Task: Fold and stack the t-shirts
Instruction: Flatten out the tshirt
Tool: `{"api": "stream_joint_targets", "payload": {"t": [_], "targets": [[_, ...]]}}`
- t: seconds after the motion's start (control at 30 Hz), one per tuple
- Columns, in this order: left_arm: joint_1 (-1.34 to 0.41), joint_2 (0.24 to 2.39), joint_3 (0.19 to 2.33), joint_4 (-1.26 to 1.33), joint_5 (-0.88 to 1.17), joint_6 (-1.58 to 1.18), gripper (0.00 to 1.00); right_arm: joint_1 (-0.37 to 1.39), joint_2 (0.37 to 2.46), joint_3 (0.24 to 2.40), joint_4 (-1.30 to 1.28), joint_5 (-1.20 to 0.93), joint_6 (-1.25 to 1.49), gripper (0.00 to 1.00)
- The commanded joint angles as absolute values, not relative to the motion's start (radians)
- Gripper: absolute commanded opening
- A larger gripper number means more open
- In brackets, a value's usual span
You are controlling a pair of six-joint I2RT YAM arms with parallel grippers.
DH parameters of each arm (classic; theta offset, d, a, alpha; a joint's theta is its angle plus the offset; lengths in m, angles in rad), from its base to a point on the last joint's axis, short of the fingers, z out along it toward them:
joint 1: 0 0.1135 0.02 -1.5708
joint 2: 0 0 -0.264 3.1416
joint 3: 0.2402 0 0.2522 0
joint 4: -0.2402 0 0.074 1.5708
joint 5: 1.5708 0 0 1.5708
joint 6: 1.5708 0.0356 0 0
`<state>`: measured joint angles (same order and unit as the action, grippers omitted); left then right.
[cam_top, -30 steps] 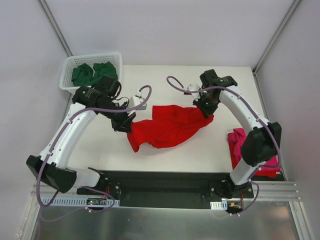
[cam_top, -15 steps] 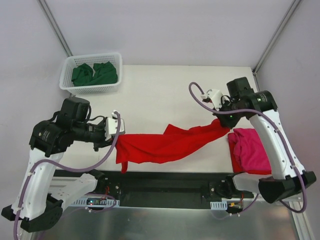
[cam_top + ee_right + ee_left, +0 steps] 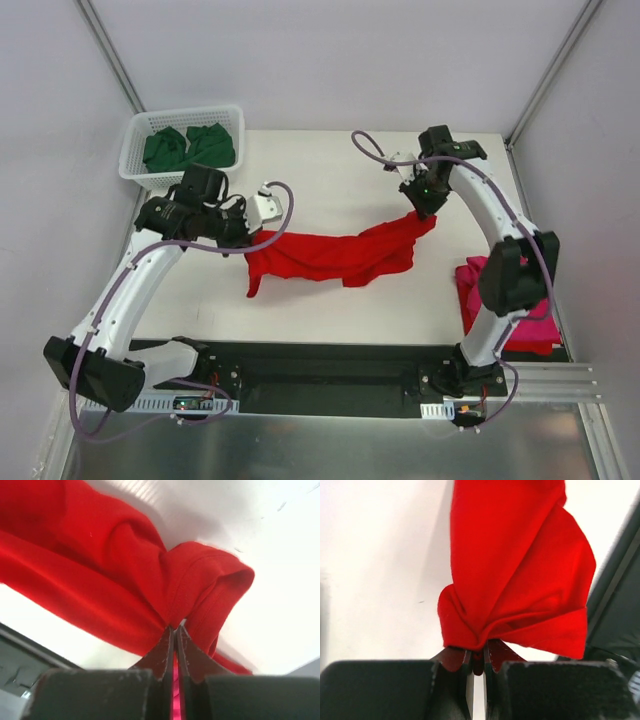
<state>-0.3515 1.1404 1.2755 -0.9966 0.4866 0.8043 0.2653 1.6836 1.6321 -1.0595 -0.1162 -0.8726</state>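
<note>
A bright red t-shirt (image 3: 335,255) hangs stretched between both grippers over the middle of the table. My left gripper (image 3: 250,238) is shut on its left end, where the cloth bunches between the jaws (image 3: 512,575). My right gripper (image 3: 424,212) is shut on its right end, a hemmed fold (image 3: 150,590) pinched at the tips. A magenta-pink t-shirt (image 3: 478,290) lies at the right edge, partly hidden behind the right arm. Dark green t-shirts (image 3: 190,147) lie crumpled in the basket.
The white lattice basket (image 3: 136,130) stands at the table's back left corner. The black base rail (image 3: 330,375) runs along the near edge. Grey walls close in the table on the left, back and right.
Both arms swung out toward the near side and stretched the red shirt wide, then came back toward the table's middle. The shirt now hangs shorter and farther back.
</note>
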Motion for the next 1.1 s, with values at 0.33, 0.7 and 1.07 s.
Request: {"api": "stream_joint_targets", "payload": {"t": [0.33,0.7,1.07], "targets": [[-0.249,1.306,1.134,-0.266,-0.149,0.770,0.99,0.229,1.955,1.791,-0.647,0.136,-0.704,0.72],[-0.267,1.172,1.078,-0.463,0.055,0.697,0.98,0.264,1.615,1.401,-0.696,-0.333,-0.701,0.75],[-0.383,1.248,0.999,-0.677,0.322,0.686,0.89,0.313,1.850,1.499,-0.870,-0.402,-0.798,0.57]]}}
